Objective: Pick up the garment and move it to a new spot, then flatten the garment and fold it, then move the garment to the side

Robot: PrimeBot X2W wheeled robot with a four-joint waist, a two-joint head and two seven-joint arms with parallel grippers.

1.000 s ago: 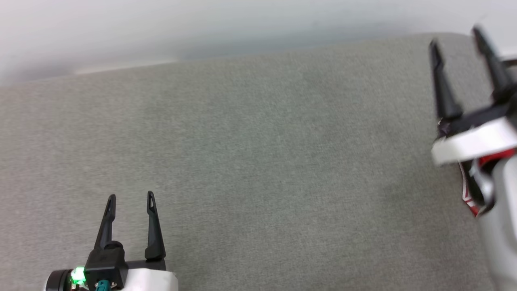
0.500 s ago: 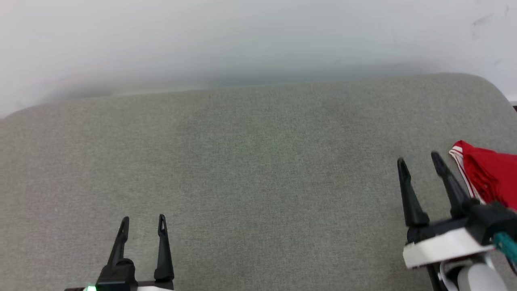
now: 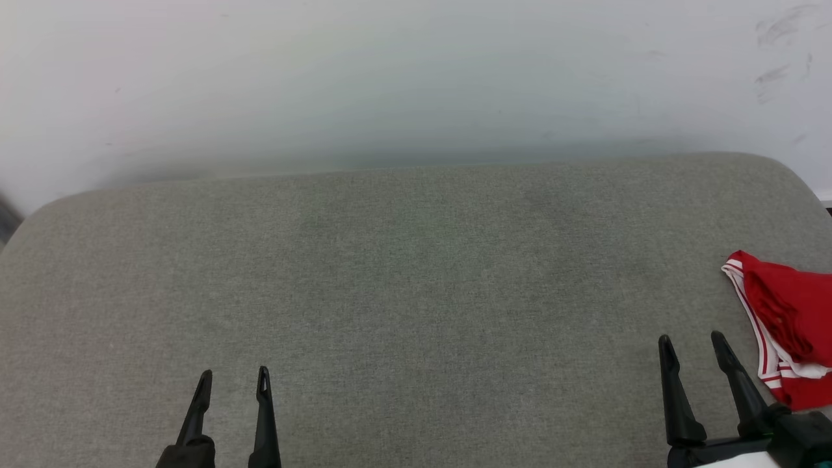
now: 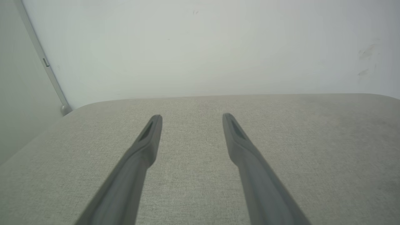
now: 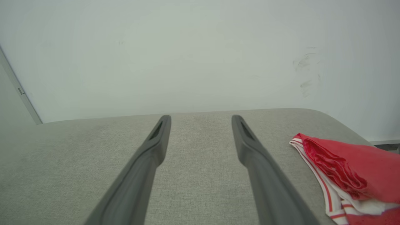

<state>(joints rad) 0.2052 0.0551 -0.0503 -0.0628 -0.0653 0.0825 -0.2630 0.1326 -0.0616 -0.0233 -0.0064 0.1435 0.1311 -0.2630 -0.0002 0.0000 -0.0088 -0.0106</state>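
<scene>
Grey fabric cushion (image 3: 416,292) against pale scuffed wall (image 3: 416,78).

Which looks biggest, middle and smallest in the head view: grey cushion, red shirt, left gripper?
1. grey cushion, by far
2. red shirt, cut off at the edge
3. left gripper, also cut off

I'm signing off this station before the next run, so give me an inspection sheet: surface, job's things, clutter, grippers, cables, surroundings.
Surface: grey fabric-covered pad with rounded far corners, lying flat.
Job's things: red garment with red-and-white striped trim, bunched at the pad's right end, cut off by the head view's edge.
Clutter: nothing seen.
Grippers: left gripper open, holding nothing; right gripper open, beside the garment, not touching it.
Cables: nothing seen.
Surroundings: pale wall behind the pad, dark scuff marks towards its right.
</scene>
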